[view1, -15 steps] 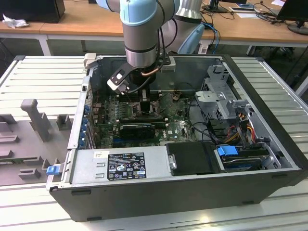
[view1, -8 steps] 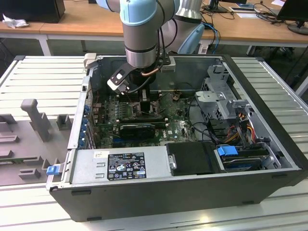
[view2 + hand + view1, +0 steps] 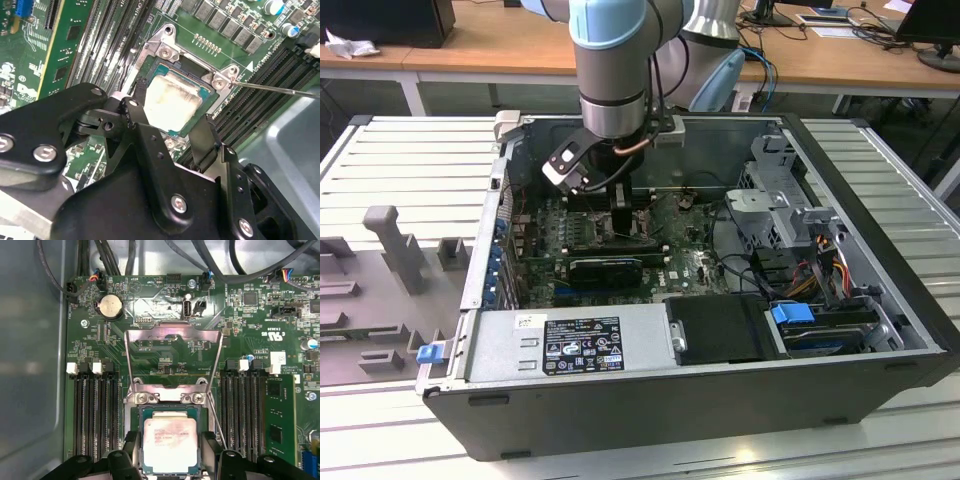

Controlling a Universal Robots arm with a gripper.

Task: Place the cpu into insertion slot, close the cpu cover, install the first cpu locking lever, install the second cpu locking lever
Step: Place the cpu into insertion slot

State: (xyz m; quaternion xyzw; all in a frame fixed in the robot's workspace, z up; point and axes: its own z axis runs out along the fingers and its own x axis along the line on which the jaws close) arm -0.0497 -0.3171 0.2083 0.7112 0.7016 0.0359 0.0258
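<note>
The cpu (image 3: 170, 445), a square chip with a silver top, lies flat in the insertion slot (image 3: 170, 410) on the green board. In the second wrist view, the cpu (image 3: 172, 102) has a pale smear on its top and sits inside the slot's metal rim (image 3: 165, 50). My gripper (image 3: 171, 437) straddles the chip, one black finger (image 3: 134, 450) against each of two opposite edges. In the exterior view, the gripper (image 3: 620, 215) reaches low into the computer case. The cpu cover (image 3: 172, 332) stands swung open beyond the slot. A thin locking lever (image 3: 216, 420) runs unlatched beside the slot.
Long black memory slots (image 3: 95, 415) flank the socket on both sides. A coin battery (image 3: 111, 306) and cable bundles (image 3: 115, 255) lie beyond the cover. The case wall (image 3: 30, 365) is close on one side. A power supply (image 3: 570, 345) and a drive cage (image 3: 780, 195) fill the case's front and the exterior view's right.
</note>
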